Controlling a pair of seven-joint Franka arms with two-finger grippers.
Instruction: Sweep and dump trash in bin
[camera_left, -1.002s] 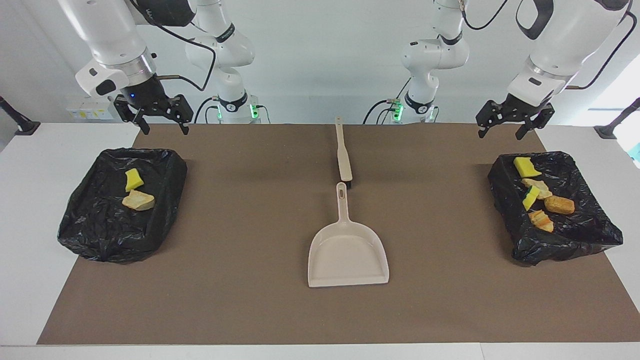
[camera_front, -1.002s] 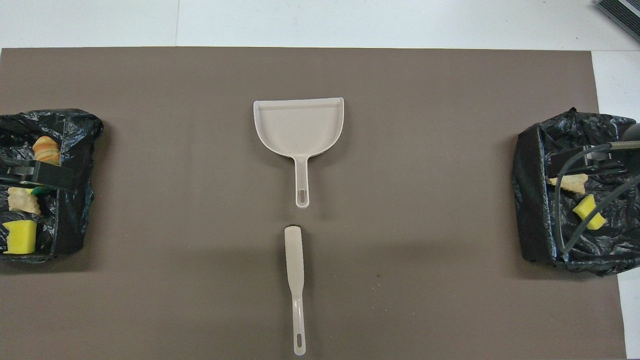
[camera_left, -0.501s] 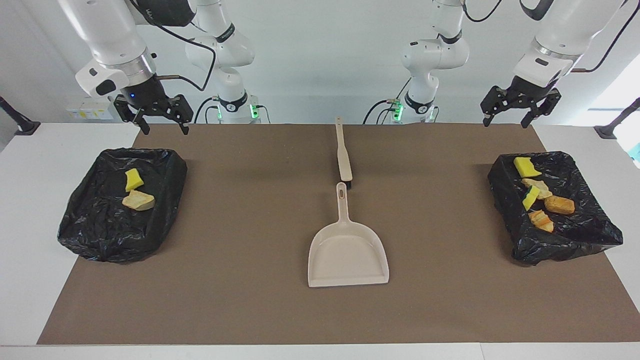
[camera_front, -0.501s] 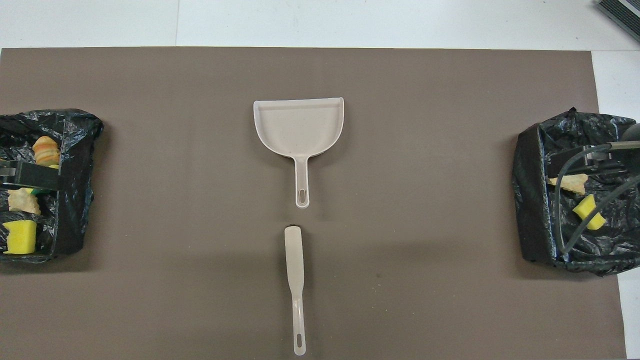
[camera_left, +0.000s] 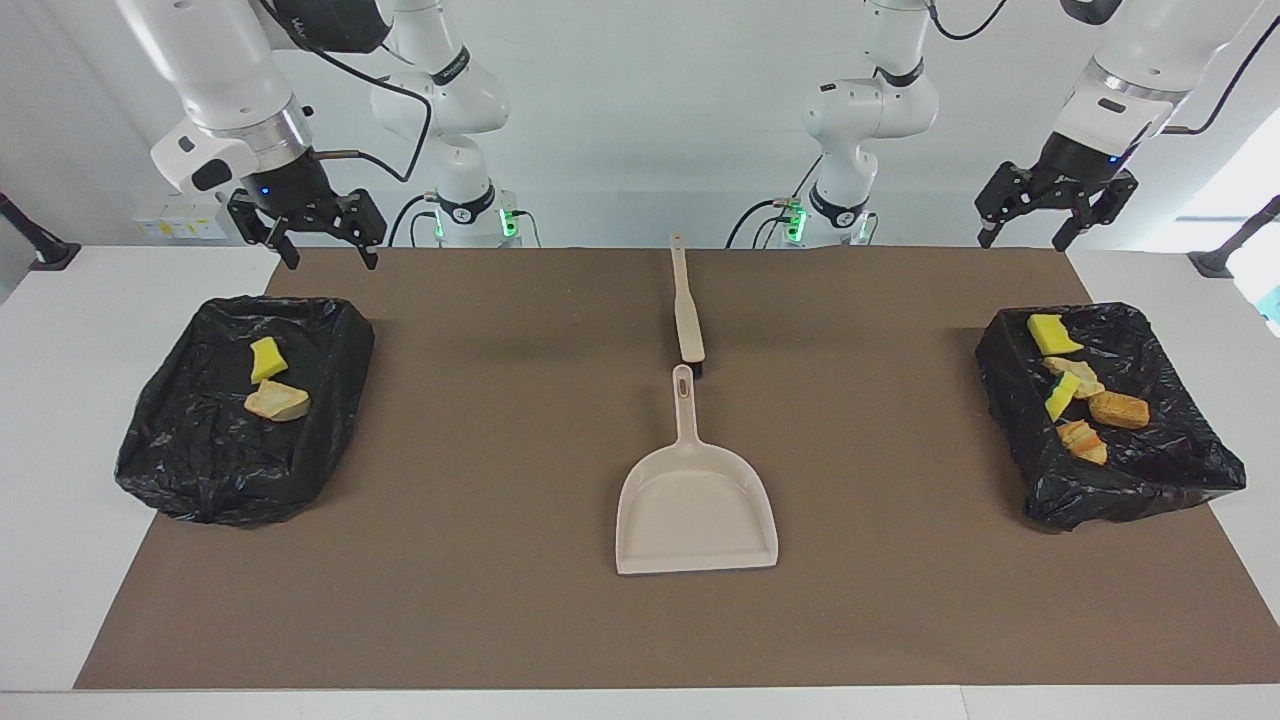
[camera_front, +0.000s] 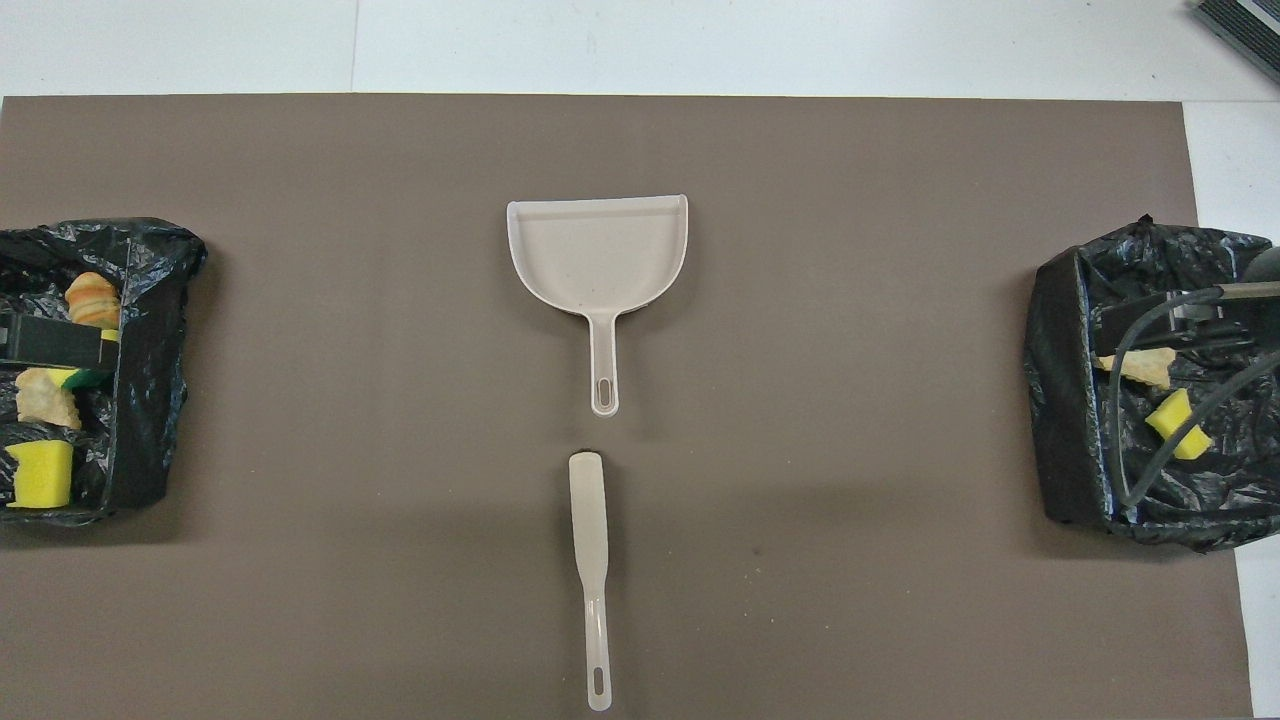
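The trash lies in two black-bagged bins. The bin (camera_left: 1170, 470) at the left arm's end holds several scraps, among them a yellow sponge piece (camera_left: 1050, 334) and an orange lump (camera_left: 1118, 408). The bin (camera_left: 180, 470) at the right arm's end holds a yellow sponge piece (camera_left: 266, 359) and a tan lump (camera_left: 277, 401). A beige dustpan (camera_left: 697, 510) lies mid-mat with nothing in it, its handle toward the robots. The beige brush (camera_left: 687, 315) lies in line with it, nearer the robots. My left gripper (camera_left: 1022, 240) hangs open, high above its bin. My right gripper (camera_left: 330, 258) hangs open above its bin's near edge.
A brown mat (camera_left: 500, 600) covers most of the white table (camera_left: 60, 420). In the overhead view the dustpan (camera_front: 598, 250) and brush (camera_front: 590, 540) lie along the mat's middle, with a bin (camera_front: 150, 400) at one end and a bin (camera_front: 1060, 400) at the other.
My left gripper has moved only slightly and is still over its bin. The right arm, the dustpan, the brush and the trash have not moved.
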